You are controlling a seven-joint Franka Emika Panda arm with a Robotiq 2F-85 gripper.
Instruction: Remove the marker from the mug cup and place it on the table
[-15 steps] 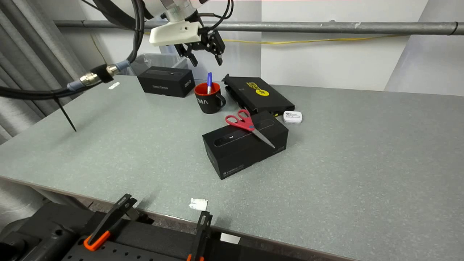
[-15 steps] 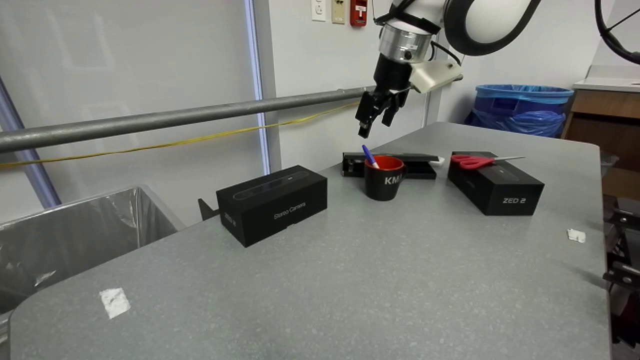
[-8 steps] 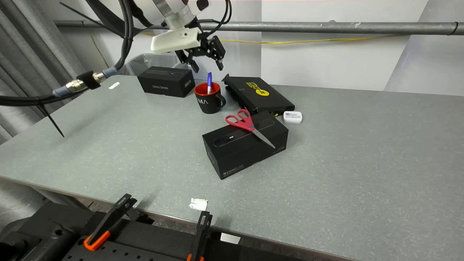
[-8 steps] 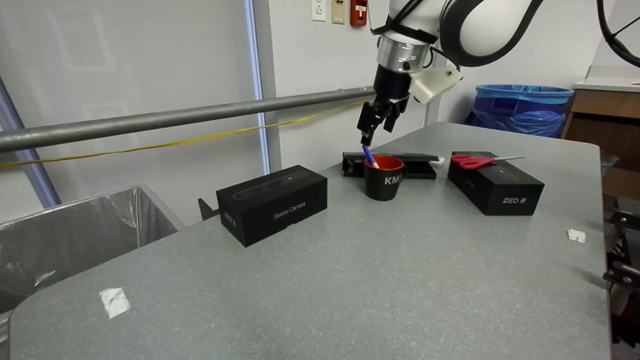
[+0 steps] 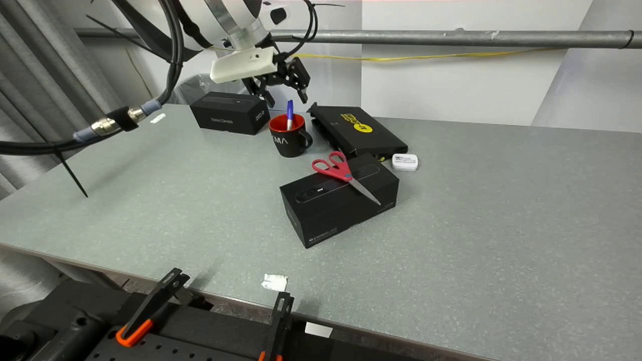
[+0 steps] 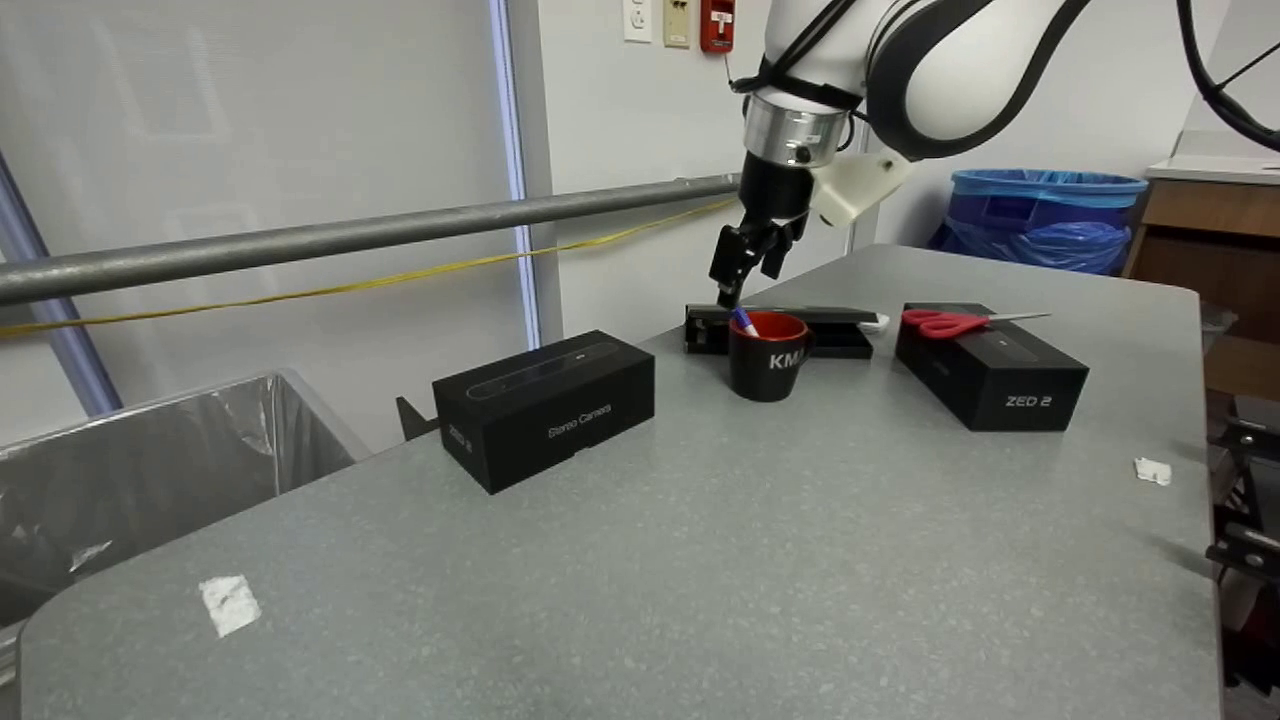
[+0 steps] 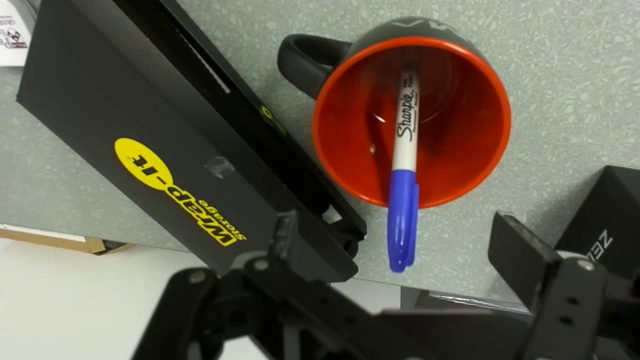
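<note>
Glossy-lined mug (image 7: 452, 125), plastic marker (image 7: 404, 172), matt table (image 5: 481, 230)

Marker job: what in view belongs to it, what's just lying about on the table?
Job:
blue Sharpie marker
black mug, red inside
grey tabletop
tool, open

Lying about:
red-handled scissors
ZED 2 box under them
ZED 2 Stereo Camera box
flat Wrap-It Storage box
white case
two white scraps

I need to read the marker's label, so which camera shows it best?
The wrist view: the marker shows close up, its Sharpie lettering readable. Both exterior views show only a small part, nothing legible; the mug cup hides its lower end.
</note>
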